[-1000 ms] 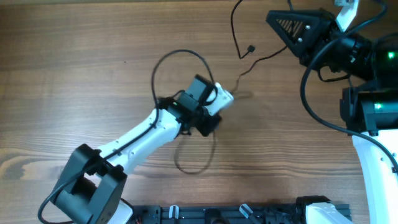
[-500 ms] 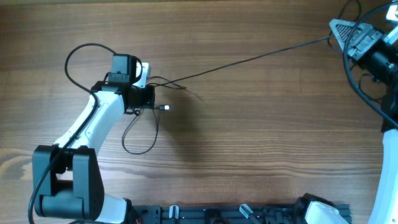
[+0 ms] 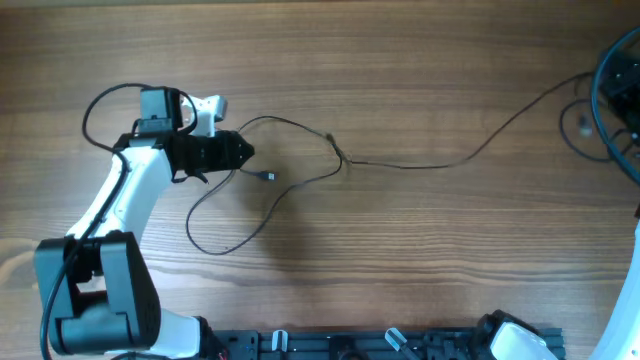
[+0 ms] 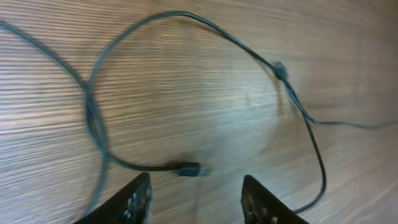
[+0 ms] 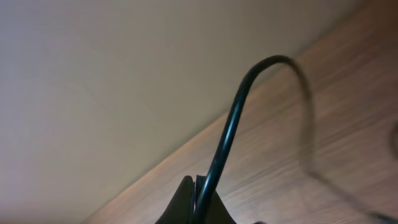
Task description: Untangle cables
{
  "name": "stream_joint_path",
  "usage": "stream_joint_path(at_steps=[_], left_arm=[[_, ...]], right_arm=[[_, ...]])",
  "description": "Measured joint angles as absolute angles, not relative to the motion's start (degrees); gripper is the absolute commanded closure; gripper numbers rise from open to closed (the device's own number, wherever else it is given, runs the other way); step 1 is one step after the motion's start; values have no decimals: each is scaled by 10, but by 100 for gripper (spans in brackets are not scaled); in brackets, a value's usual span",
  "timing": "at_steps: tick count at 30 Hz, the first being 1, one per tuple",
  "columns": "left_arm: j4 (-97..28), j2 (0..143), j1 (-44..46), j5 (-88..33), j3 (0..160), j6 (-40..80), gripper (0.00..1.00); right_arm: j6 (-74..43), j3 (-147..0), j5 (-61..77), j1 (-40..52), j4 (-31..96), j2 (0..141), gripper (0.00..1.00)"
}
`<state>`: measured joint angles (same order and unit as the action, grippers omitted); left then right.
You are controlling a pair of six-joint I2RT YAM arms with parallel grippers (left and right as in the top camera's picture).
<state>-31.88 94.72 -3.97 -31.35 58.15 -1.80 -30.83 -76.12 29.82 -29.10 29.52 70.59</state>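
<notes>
A thin black cable (image 3: 420, 165) lies slack on the wooden table, running from the right edge to a small knot (image 3: 340, 155) and into loose loops near the left arm. Its connector end (image 3: 268, 176) lies just in front of my left gripper (image 3: 238, 153). In the left wrist view the left gripper (image 4: 196, 202) is open and empty, with the connector (image 4: 189, 169) just ahead of its fingertips and the knot (image 4: 280, 70) farther off. My right gripper (image 5: 199, 199) is shut on the cable (image 5: 227, 137) and held up off the table; it is only partly visible at the overhead view's top right edge.
The right arm's thicker black cables (image 3: 612, 90) hang at the overhead view's right edge. A black rail (image 3: 380, 345) runs along the table's front edge. The left arm's base (image 3: 95, 300) stands at the front left.
The cable was stretched taut between the two grippers and now lies slack in curves. The right gripper has moved to the overhead view's top right edge. The left gripper has shifted slightly left.
</notes>
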Motion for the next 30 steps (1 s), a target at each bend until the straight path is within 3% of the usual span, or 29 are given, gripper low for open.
stream_joint_path(at_steps=[4, 7, 13, 20, 21, 22, 23, 27, 30], left_arm=[[-320, 947, -49, -302, 582, -18, 48], [-326, 947, -49, -299, 581, -18, 49], [-330, 947, -49, -299, 581, -18, 51], [-361, 947, -49, -299, 581, -18, 52], [-364, 947, -49, -299, 581, -18, 52], [-365, 947, -49, -299, 581, -18, 52], [-365, 947, -49, -299, 581, -18, 52], [-370, 947, -48, -302, 581, -18, 52], [-369, 947, -36, -301, 581, -18, 52]], right_arm=[[-267, -760, 252, -313, 173, 705, 96], [-312, -761, 283, -382, 59, 704, 96], [-358, -762, 309, -544, 83, 759, 96], [-388, -762, 410, -562, 81, 935, 94], [-388, -762, 425, -562, 77, 954, 64], [-390, -762, 441, -562, 83, 974, 11], [-393, -763, 446, -562, 117, 986, 0], [-504, -764, 340, -562, 346, 1003, 0], [-554, -764, 305, -557, 438, 1003, 0]])
